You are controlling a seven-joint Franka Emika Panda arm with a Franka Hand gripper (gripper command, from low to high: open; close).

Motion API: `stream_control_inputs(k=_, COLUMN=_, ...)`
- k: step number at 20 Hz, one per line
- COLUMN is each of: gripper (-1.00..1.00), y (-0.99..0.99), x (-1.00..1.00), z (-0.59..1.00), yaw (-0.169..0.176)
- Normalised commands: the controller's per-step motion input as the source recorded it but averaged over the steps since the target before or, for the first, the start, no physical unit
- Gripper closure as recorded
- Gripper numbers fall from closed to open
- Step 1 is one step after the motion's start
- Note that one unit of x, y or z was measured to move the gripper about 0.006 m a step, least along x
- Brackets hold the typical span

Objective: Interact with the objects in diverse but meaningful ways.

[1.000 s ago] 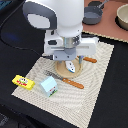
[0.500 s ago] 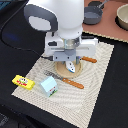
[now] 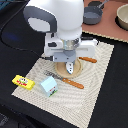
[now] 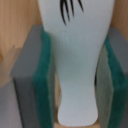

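Our jaws are clamped on a flat white piece with a black claw-like mark [image 4: 75, 55], both green-faced pads [image 4: 44, 85] pressed against its narrow waist; we cannot say for certain what this piece is. In the exterior view the gripper [image 3: 69, 59] hangs low over a round tan wooden plate [image 3: 64, 69] on the woven placemat [image 3: 95, 95]. We judge a grasp is in hand, and the next move calls for a straight lift before any sideways travel. An orange-handled knife [image 3: 67, 80] lies just beside the plate, and the milk carton [image 3: 48, 86] and yellow packet [image 3: 23, 82] sit nearer the placemat's edge. The dark grey pot [image 3: 93, 15] stands well apart on the table [image 3: 112, 112]. Open placemat toward the exterior view's right offers room.
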Motion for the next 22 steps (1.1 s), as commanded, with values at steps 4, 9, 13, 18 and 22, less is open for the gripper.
stream_control_inputs(k=4, gripper=1.0, y=0.16, x=0.06, z=1.0, yaw=0.059)
stream_control_inputs(k=9, gripper=1.0, y=0.43, x=0.17, z=1.0, yaw=0.146)
stream_control_inputs(k=13, gripper=1.0, y=0.54, x=0.12, z=1.0, yaw=0.181)
stream_control_inputs(k=18, gripper=1.0, y=0.52, x=0.04, z=0.86, yaw=0.198)
stream_control_inputs(k=22, gripper=1.0, y=0.27, x=-0.01, z=0.23, yaw=0.159)
